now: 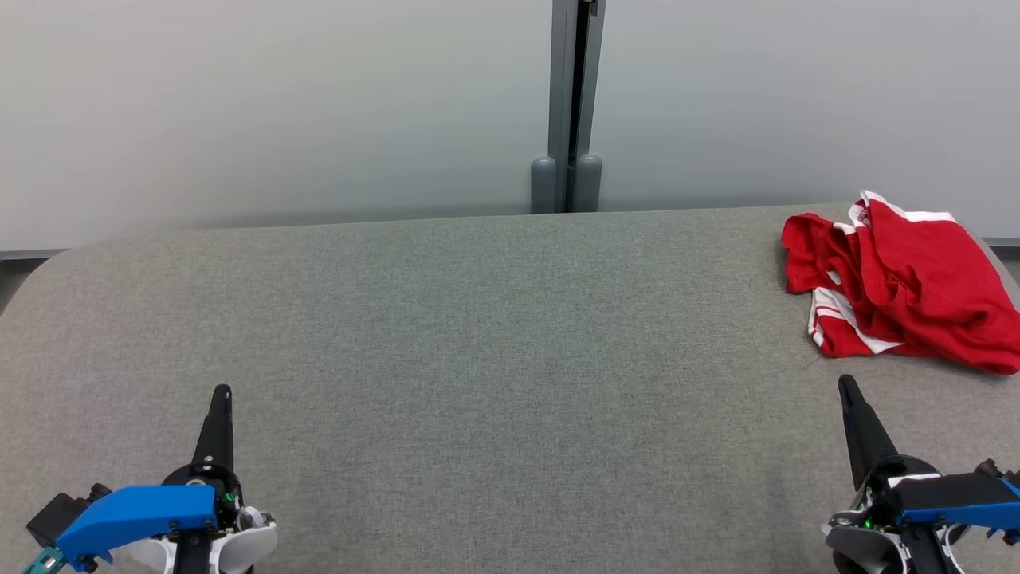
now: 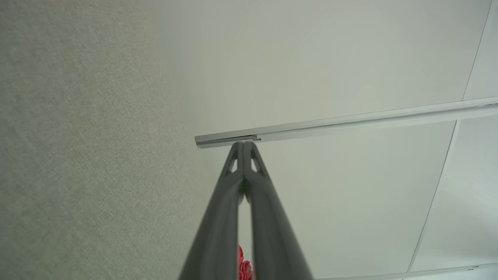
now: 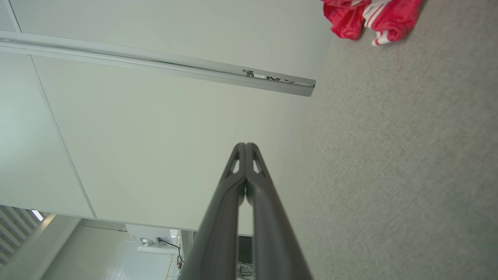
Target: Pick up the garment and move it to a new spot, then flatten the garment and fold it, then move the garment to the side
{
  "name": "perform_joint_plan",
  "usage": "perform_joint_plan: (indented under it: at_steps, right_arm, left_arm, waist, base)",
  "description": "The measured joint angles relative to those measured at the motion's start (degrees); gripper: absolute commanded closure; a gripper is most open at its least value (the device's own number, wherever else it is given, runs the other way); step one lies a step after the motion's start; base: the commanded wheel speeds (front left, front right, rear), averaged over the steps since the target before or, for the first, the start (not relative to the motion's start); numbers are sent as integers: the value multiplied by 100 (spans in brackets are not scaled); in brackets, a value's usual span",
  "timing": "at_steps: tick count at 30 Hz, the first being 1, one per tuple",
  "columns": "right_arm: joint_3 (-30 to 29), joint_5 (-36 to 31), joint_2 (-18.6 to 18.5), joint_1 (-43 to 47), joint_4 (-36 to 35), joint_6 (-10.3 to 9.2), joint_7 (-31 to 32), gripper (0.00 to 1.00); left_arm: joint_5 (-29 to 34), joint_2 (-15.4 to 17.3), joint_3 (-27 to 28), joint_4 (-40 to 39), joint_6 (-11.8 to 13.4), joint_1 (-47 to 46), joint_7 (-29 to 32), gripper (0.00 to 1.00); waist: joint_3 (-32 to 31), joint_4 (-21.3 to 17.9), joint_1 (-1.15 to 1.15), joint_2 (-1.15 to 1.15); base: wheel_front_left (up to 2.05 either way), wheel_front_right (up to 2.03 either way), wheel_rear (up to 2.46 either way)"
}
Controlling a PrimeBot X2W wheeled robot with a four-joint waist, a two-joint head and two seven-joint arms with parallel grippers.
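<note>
- The left hand (image 1: 222,396) sits low at the near left of the bench (image 1: 478,335). Its two dark fingers are clenched tip to tip, point away from the robot, and have nothing between them.
- The right hand (image 1: 847,388) mirrors it at the near right, also clenched and empty. It is the closer of the two to the cloth but clear of it.
- Judging by this pose, both arms are parked at the near edge with fingers drawn together, so they catch on nothing and the grey felt between them is left free for spreading cloth.
- The garment (image 1: 908,287) lies at the far right of the bench, close to the rear edge and running out of the head view's right side.
- It is red with white stripes and white trim. It is crumpled into a loose heap with rumpled folds and one edge turned up, neither flat nor folded.
- In my judgement the heap fits two stages: cloth waiting to be picked up, or cloth already set down in a new spot and waiting to be smoothed.
- The fabric looks thin and limp, so it would likely sag and bunch when lifted by one pinch.
- Behind the bench stands a pale wall (image 1: 279,104), split by a grey upright post (image 1: 567,104).
</note>
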Motion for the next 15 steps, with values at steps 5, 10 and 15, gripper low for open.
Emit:
perform_joint_plan:
  at_steps: [5,10,15]
  right_arm:
    - [-12,200,4,-19,-16,0,57,100]
    - [-24,403,10,-38,-27,0,110,100]
    - [-41,627,15,-46,-43,0,163,100]
  left_arm:
    - [-222,0,19,-10,-21,-18,54,100]
    - [-441,0,37,-26,-33,-34,102,100]
    - [-692,0,52,-40,-35,-84,158,100]
  waist:
    - [7,4,0,0]
    - [15,8,0,0]
    - [24,12,0,0]
  base:
    - [0,0,0]
    - [0,0,0]
    - [0,0,0]
